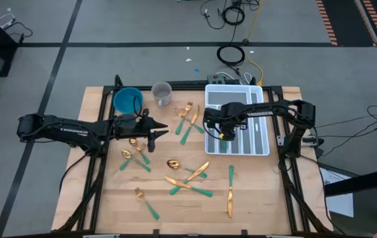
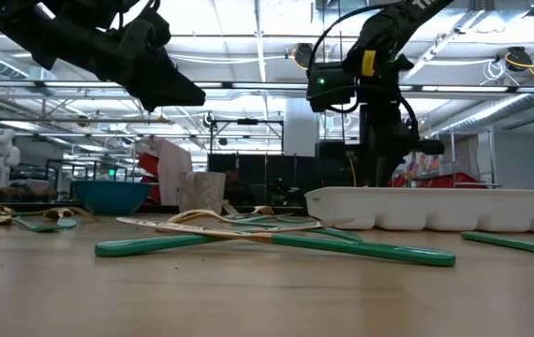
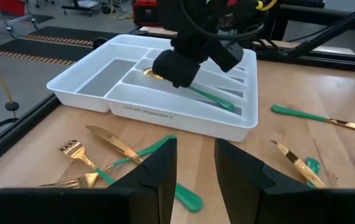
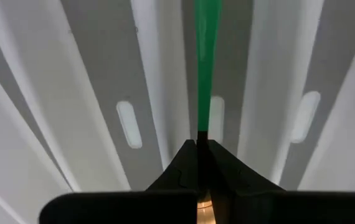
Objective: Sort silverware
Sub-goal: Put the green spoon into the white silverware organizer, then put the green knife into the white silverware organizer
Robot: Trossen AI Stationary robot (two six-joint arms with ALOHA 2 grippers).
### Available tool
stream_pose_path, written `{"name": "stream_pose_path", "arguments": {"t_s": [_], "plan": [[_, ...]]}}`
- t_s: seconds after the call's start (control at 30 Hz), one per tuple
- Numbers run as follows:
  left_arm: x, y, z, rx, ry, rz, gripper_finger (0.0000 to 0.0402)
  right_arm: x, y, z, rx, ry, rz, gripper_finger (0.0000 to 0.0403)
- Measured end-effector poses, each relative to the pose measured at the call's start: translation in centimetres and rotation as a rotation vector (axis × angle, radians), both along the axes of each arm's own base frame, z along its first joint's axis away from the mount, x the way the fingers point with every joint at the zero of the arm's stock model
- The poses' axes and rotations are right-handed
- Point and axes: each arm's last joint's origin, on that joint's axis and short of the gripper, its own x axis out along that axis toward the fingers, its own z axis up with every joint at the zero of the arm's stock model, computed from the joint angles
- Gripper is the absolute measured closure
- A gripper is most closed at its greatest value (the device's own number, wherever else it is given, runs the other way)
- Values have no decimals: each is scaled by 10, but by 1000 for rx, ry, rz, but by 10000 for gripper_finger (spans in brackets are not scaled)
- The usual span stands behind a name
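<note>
A white cutlery tray [image 1: 262, 147] stands at the table's far right. My right gripper [image 3: 176, 70] is down in it, shut on a green-handled piece of silverware [image 3: 210, 96] with a gold head [image 3: 150, 73]. My left gripper [image 1: 157, 134] hovers open above the table's middle left with nothing between its fingers [image 3: 159, 171]. Loose silverware lies flat on the wood: a fork and knife [image 1: 188, 116] left of the tray, spoons [image 1: 133, 156], crossed knives [image 1: 190, 180], a fork [image 1: 145, 201] and a knife [image 1: 230, 192]. My right gripper pinches the silverware piece between its two fingers where the green handle [image 4: 203, 124] meets the gold neck. The fingers come steeply from above. The handle runs out along a tray compartment, slanting low inside it; whether it touches the tray I cannot tell.
A blue bowl [image 1: 127, 100] and a grey cup [image 1: 162, 94] stand at the far edge, left of the tray. Cables and a power strip [image 1: 231, 76] lie beyond the table's far edge. Bare wood shows along the near edge at the left and right.
</note>
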Motion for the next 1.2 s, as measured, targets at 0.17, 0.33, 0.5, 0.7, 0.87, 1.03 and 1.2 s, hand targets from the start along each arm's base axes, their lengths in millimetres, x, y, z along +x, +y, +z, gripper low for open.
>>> {"name": "stream_pose_path", "arguments": {"t_s": [0.17,0.33,0.5,0.7,0.87,1.03,1.2], "plan": [[0,0,0,0,4,0,287,3,0,1,4,-55,-49,398],[0,0,0,1,4,0,287,5,-1,1,-1,-92,-100,357],[0,0,0,4,6,-1,287,5,-2,1,-14,-103,-154,309],[0,0,0,7,6,-2,287,7,-6,11,-121,-149,-295,273],[0,0,1,1,-12,-3,287,14,-6,57,-58,-333,-573,270],[4,-4,15,-80,-164,-124,287,9,2,103,156,-526,-1131,272],[2,-7,23,-129,-231,-224,287,-18,32,103,279,-253,-1468,273]]}}
